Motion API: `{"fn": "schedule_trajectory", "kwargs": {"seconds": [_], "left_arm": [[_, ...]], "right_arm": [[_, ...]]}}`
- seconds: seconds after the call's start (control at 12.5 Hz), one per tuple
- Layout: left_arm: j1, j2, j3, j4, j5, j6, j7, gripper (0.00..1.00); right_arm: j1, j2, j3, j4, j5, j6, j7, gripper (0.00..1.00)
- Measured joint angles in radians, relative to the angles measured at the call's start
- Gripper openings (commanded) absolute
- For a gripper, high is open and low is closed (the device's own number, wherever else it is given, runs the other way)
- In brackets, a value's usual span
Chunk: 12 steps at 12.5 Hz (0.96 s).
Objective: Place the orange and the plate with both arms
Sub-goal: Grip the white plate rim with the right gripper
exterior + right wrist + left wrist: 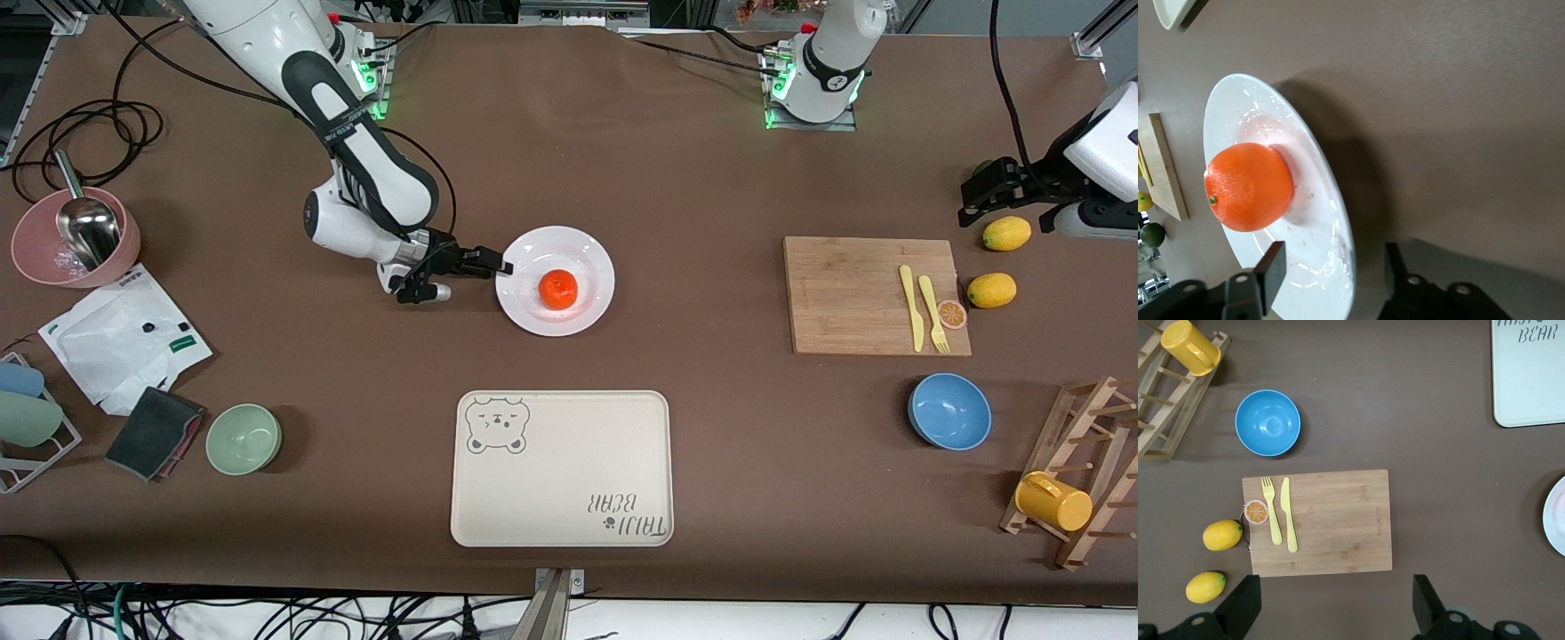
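Now round orange [558,290] on glossy plate [597,258].

Your brown table [676,178], and what rests directly on it

You see the plate [594,252], bear-print tray [562,471], cutting board [845,293], two lemons [991,290], blue bowl [949,411], green bowl [244,438] and pink bowl [36,258].

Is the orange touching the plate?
Touching. In the right wrist view the orange rests in the well of the plate with no gap beneath it; the right gripper straddles the plate's rim, jaws open.
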Motion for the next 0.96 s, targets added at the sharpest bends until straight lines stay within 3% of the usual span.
{"fn": "schedule_trajectory", "kwargs": {"seconds": [0.16,0.48,0.96], "left_arm": [[0.000,0.000,0.000,0.000,0.000,0.000,0.000,1.00],[0.000,0.000,0.000,0.000,0.000,0.000,0.000,1.00],[0.002,0.000,0.000,0.000,0.000,0.000,0.000,1.00]], "right_arm": [[0.015,0.005,0.000,0.003,0.004,0.012,0.000,0.60],[0.016,0.013,0.000,0.005,0.004,0.016,-0.008,0.44],[0.016,0.016,0.000,0.005,0.004,0.017,-0.015,0.30]]}}
